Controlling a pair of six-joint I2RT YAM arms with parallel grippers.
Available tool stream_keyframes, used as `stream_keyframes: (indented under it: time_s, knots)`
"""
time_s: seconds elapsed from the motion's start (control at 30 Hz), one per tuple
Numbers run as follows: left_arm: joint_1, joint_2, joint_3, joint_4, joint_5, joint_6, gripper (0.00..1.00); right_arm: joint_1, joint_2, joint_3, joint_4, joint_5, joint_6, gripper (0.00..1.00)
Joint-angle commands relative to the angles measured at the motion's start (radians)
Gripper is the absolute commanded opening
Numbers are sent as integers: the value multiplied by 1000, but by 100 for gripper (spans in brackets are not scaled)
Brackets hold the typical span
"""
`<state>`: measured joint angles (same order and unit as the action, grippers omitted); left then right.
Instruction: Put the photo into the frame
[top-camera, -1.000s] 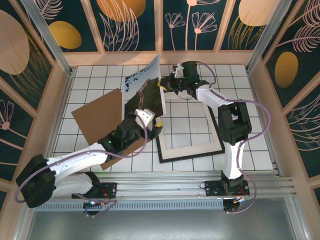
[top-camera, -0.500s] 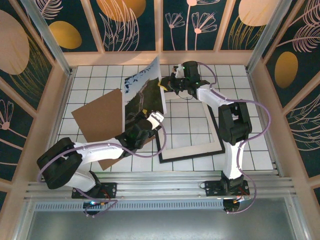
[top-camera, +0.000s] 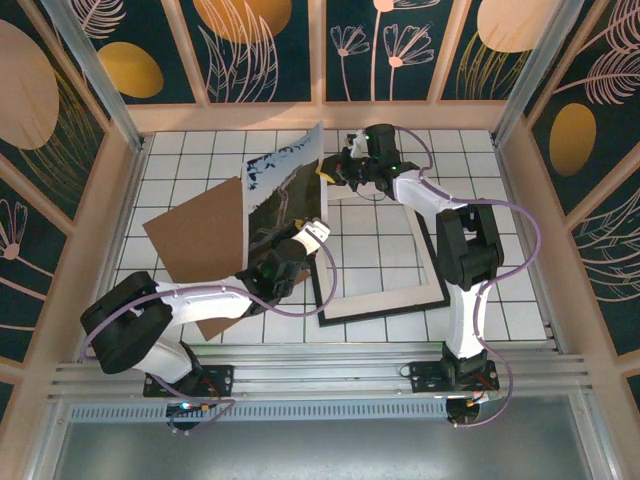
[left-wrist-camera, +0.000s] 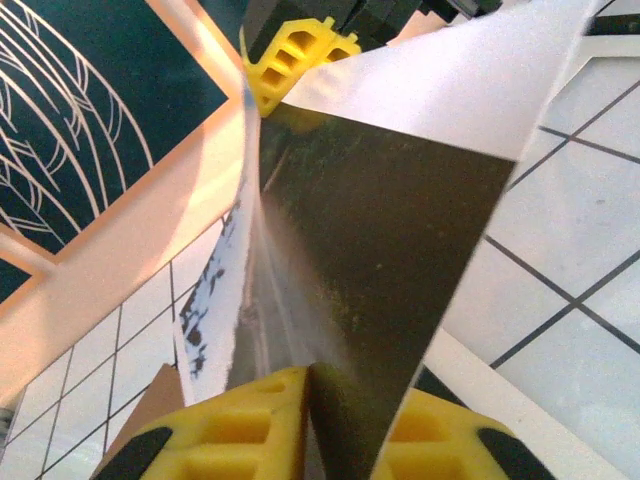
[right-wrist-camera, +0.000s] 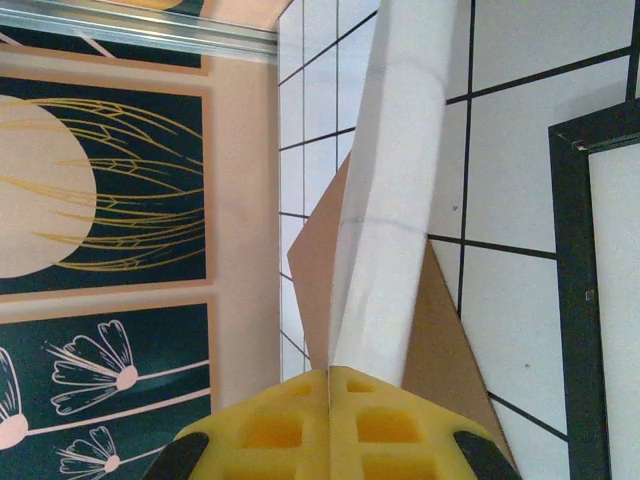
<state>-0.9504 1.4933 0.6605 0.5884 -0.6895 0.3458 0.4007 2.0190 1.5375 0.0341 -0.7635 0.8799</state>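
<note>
On my far left the brown backing board (top-camera: 195, 245) lay flat on the tiled table (top-camera: 500, 290). Over its right edge my left claw (left-wrist-camera: 318, 390) was closing on the near edge of the photo (top-camera: 285, 195), with the print between my yellow pads (left-wrist-camera: 240, 425). The photo stood tilted up off the table, picture side facing left, strung between my two claws. My right claw (right-wrist-camera: 330, 385) was closed on its far corner. To the right, the frame (right-wrist-camera: 572, 300) lay flat on the tiles with the cream-white mat (right-wrist-camera: 620, 300) inside it.
</note>
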Motion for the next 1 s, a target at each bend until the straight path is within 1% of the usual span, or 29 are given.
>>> stream_keyframes:
  time_s: [0.0,0.1,0.17,0.23,0.37,0.4,0.53,0.6,0.67,0.77,0.8,0.87,0.97]
  knots:
    - [-2,-31,8,40,-56,-28,11,4,-4,8,20,-13,7,7]
    - [-2,-57,1,50,-93,-40,2,2,-8,40,-16,-8,-8,15]
    - [-1,-73,2,56,-118,-50,0,-3,-14,66,-37,-9,-22,24]
    - [4,-91,6,55,-140,-69,0,-13,-30,92,-49,-10,-42,42]
    - [30,-162,36,-20,-153,-174,0,-62,-122,104,-32,11,-74,64]
    - [44,-185,42,-45,-145,-209,0,-74,-153,99,-20,18,-81,67]
    - [137,-310,73,-172,-49,-428,0,-118,-320,8,68,88,-111,76]
    - [184,-370,88,-213,-3,-531,0,-118,-397,-55,77,162,-142,79]
    - [232,-434,98,-227,70,-640,0,-106,-456,-139,109,220,-158,82]
    - [285,-514,110,-174,233,-782,0,-97,-476,-215,121,226,-151,83]
    - [292,-539,106,-143,264,-813,0,-93,-475,-234,125,221,-145,82]
    - [301,-590,87,-68,296,-878,0,-82,-470,-281,150,199,-129,83]
    - [329,-655,14,6,281,-1035,0,-55,-473,-348,177,179,-104,84]
